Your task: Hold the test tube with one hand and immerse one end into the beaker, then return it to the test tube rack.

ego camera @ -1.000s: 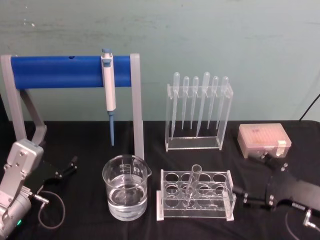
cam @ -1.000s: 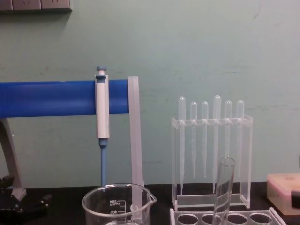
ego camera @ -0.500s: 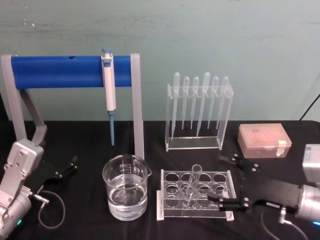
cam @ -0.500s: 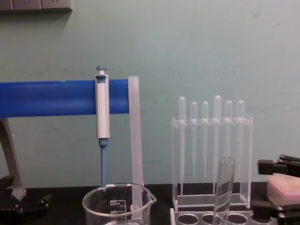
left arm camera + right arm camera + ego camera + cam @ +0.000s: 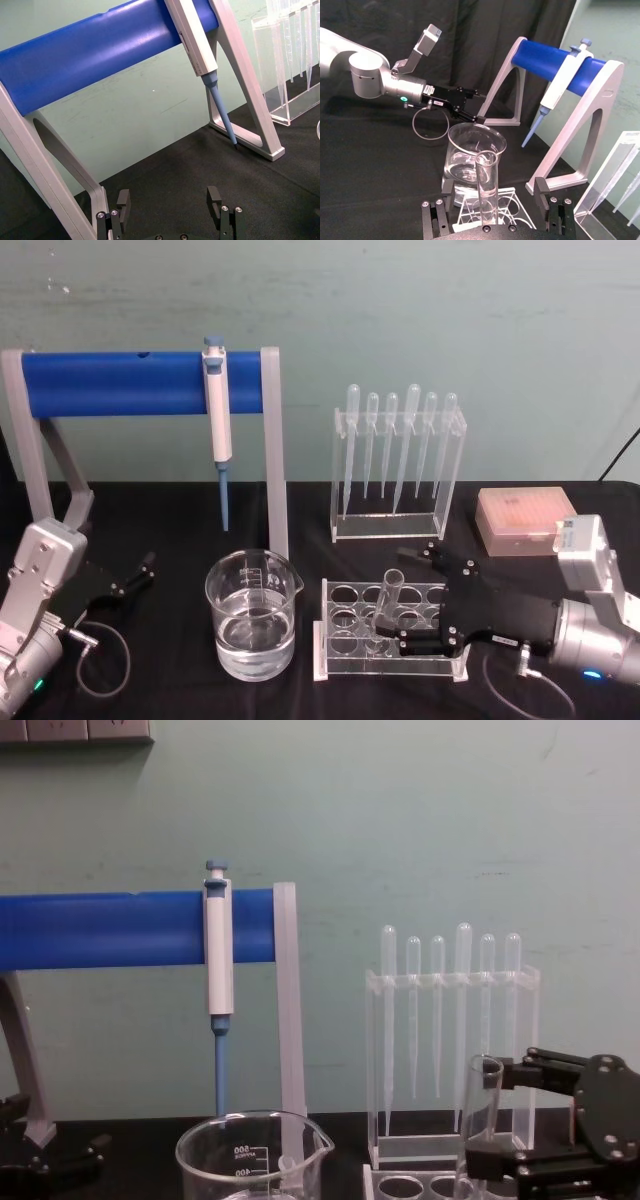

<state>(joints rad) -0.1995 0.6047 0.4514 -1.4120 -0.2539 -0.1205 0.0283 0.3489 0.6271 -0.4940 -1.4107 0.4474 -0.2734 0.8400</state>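
You can read two numbers on the beaker in the chest view: among its white graduation marks stands 500 and, just below it, 400, printed on the clear glass wall. In the head view its marks are too faint to read.

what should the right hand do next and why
Probably shut the right hand on the tube: its open fingers flank the tube, which stands in the rack, not yet gripped. The left hand rests open, left of the beaker.
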